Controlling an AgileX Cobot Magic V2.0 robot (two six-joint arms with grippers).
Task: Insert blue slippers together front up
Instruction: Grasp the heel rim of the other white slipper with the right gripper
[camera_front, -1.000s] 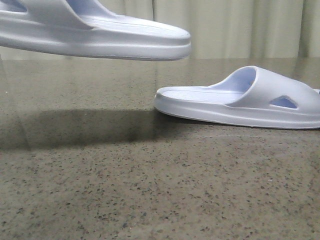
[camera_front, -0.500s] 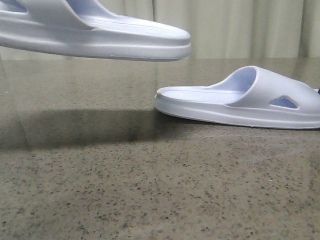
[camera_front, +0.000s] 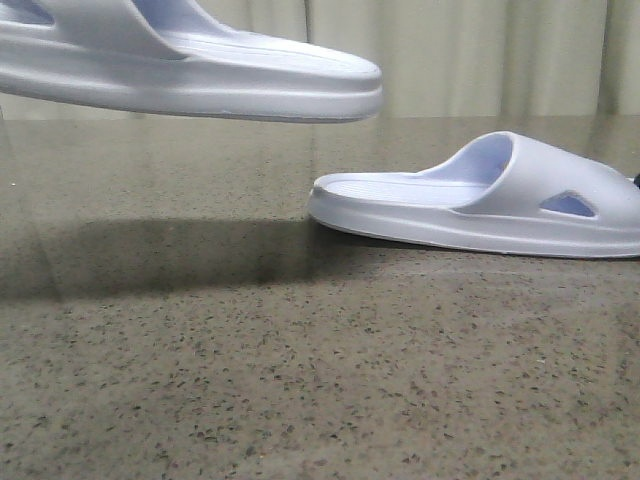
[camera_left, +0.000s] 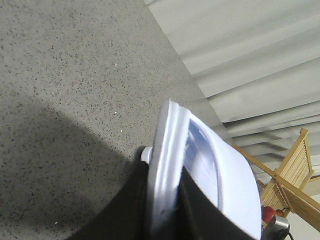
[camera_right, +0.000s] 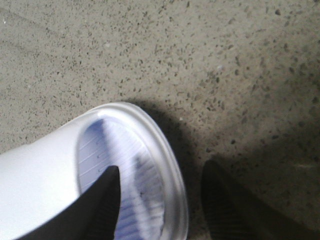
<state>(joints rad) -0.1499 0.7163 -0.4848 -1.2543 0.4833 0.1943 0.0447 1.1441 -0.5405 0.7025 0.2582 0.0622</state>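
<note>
The left fingers (camera_left: 165, 210) are clamping the sole edge of one blue slipper (camera_front: 190, 70), holding it in the air above the speckled tabletop (camera_front: 300, 380), while the right fingers (camera_right: 160, 210) are straddling, spread apart, the rim of the other slipper (camera_front: 490, 195) lying flat on it.

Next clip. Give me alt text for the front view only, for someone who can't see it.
One pale blue slipper hangs in the air at upper left, casting a dark shadow on the speckled stone table. The second slipper lies flat on the table at right, strap to the right, apart from the first. Pale curtains fill the background; no gripper is visible.
</note>
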